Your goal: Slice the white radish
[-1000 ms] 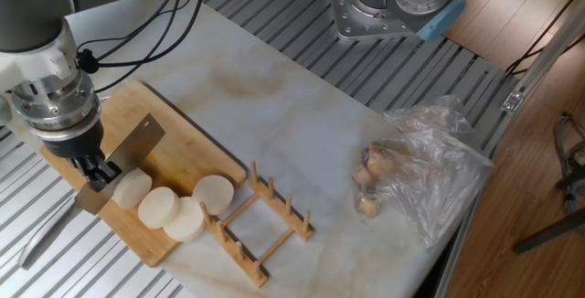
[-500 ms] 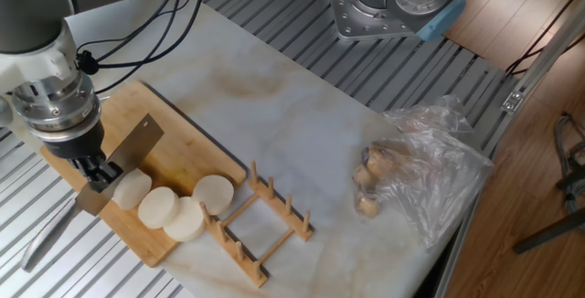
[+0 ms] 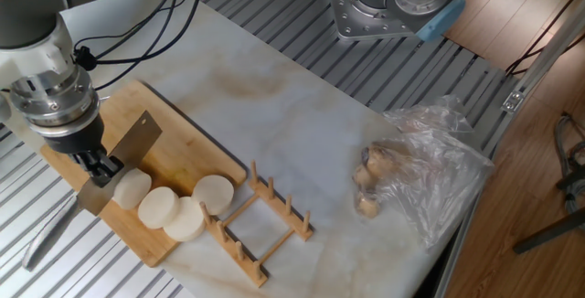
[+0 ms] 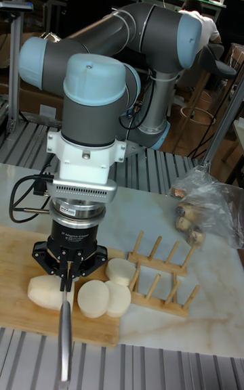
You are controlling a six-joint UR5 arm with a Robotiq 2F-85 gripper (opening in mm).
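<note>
The gripper (image 3: 94, 164), clamped on the knife (image 3: 123, 161), has held almost still, with the blade still down at the end of the radish. The white radish (image 3: 131, 188) stub (three discs (image 3: 186, 211) beside it) lies on the cutting board (image 3: 183, 147), lower left.
</note>
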